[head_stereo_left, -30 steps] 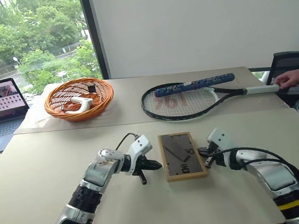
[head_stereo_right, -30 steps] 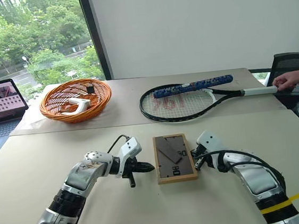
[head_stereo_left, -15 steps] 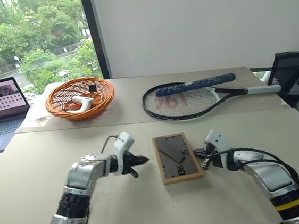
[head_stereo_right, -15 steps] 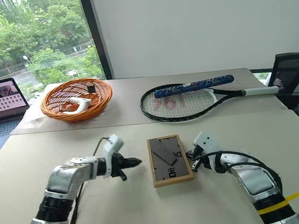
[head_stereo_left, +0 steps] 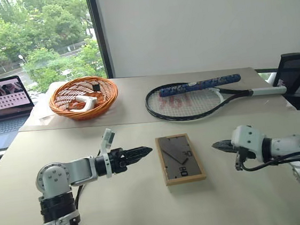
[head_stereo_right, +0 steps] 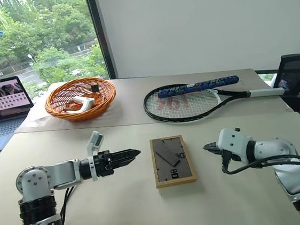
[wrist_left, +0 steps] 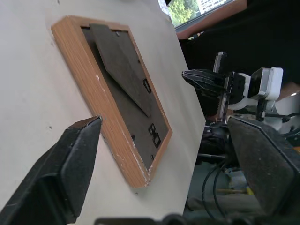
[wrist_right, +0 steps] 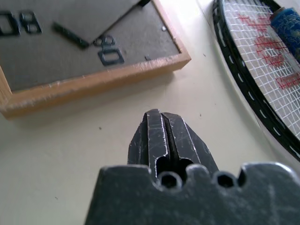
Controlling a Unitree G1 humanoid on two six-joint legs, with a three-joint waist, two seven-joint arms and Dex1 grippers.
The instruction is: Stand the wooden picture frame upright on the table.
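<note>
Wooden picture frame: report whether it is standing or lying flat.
Lying flat. The wooden picture frame rests face down on the table, dark back panel up, stand folded.

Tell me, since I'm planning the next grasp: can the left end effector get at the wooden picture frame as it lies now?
Probably yes. The left end effector is open and points at the wooden picture frame, which lies flat, back panel up, on the table, with bare tabletop between them.

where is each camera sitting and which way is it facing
Left and right eye views: on the head, looking forward and down over the table; both arms show, left hand and right hand flanking the flat-lying wooden picture frame.
Left wrist view: along its open fingers at the frame and the right hand.
Right wrist view: along its shut fingers at the frame and tennis racket.
All share the frame.
</note>
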